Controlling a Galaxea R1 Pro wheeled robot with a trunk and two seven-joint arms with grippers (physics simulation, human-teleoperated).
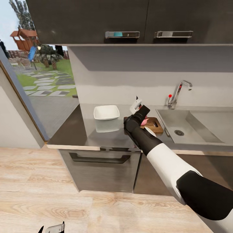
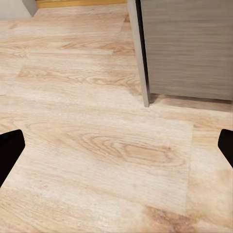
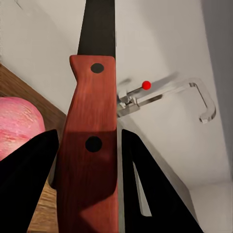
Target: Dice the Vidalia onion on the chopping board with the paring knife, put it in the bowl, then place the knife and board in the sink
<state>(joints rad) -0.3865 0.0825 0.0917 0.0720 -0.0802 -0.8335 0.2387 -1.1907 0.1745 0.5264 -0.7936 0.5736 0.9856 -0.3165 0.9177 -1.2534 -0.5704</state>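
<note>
countertop (image 1: 106, 137) | right gripper (image 1: 139, 114) clamped on paring knife (image 3: 92, 160) | Vidalia onion (image 3: 19, 124) beside, seemingly on chopping board (image 1: 156, 125)

Right gripper (image 3: 90, 165) clamped on knife (image 3: 92, 145), dark fingers (image 3: 29, 174) either side of red-brown handle with two dark rivets. Dark blade runs on beyond handle. Pink onion (image 3: 17, 126) on brown board (image 3: 43, 204), beside handle. Chrome tap (image 3: 170, 94) with red knob against pale wall.
</note>
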